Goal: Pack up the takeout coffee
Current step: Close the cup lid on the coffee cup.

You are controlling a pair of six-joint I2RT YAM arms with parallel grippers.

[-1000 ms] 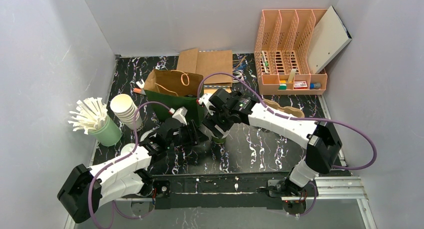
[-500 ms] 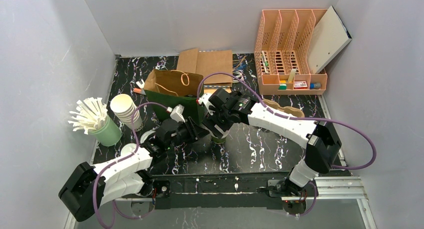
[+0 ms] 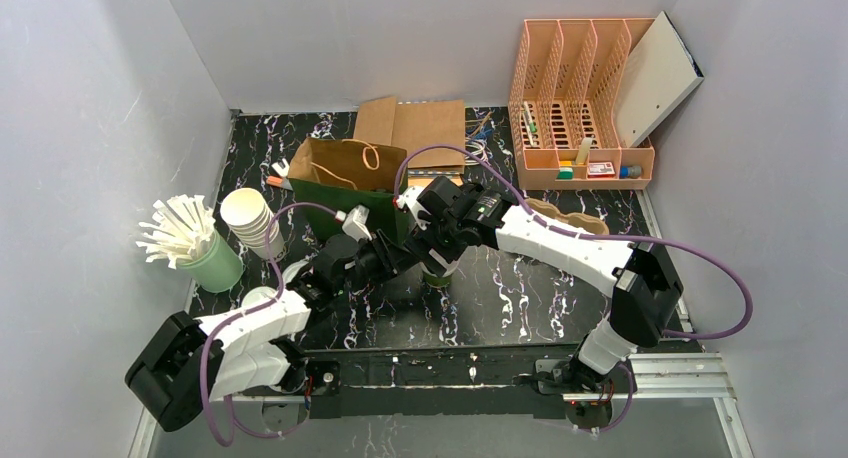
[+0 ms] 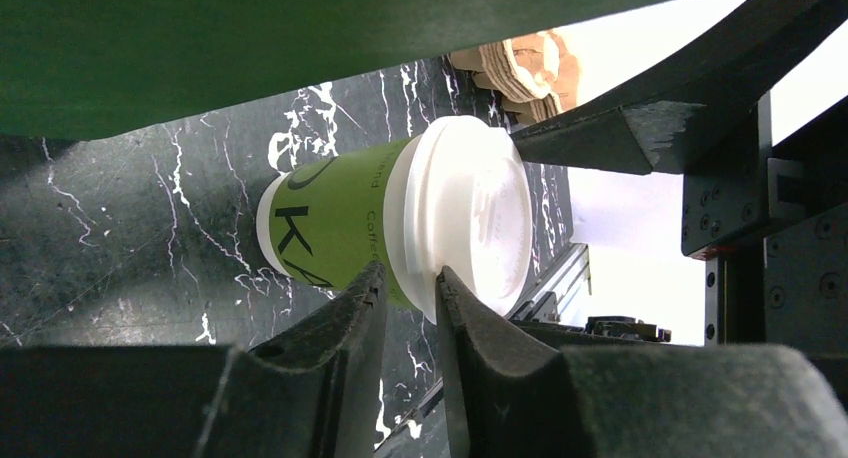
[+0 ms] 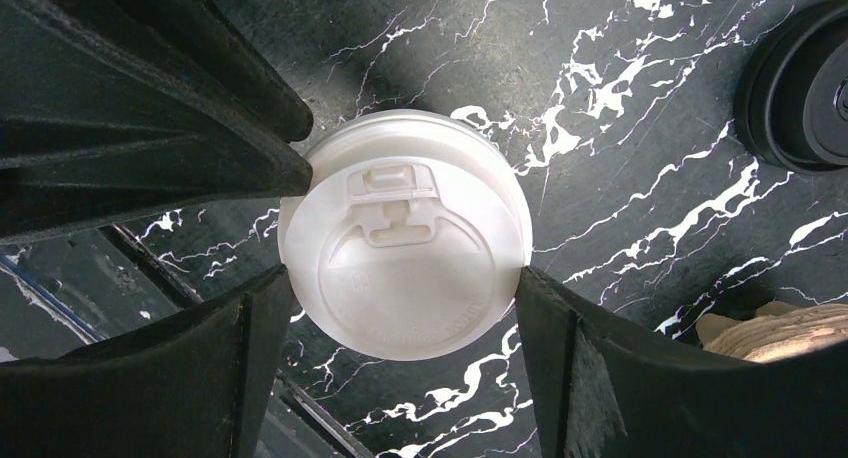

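A green takeout coffee cup (image 3: 437, 274) with a white lid (image 5: 405, 253) stands upright on the black marble table. My right gripper (image 3: 436, 256) comes down over it, and its fingers (image 5: 262, 313) press the lid's two sides, shut on the cup. From the left my left gripper (image 3: 400, 259) reaches in, its narrow jaws pinching the lid's rim (image 4: 432, 290). In the left wrist view the cup (image 4: 335, 223) only looks sideways, its lid's rim between the left gripper's jaws. The open green paper bag (image 3: 345, 173) stands right behind both grippers.
A brown pulp cup carrier (image 3: 572, 219) lies right of the cup. On the left are stacked paper cups (image 3: 250, 220) and a green holder of wrapped straws (image 3: 190, 236). Flat brown bags (image 3: 415, 124) and an orange organizer (image 3: 580, 98) sit at the back. A black round object (image 5: 800, 88) is near the cup.
My left arm has shifted only slightly, keeping its gripper at the cup's lid. The right gripper and the cup have stayed put.
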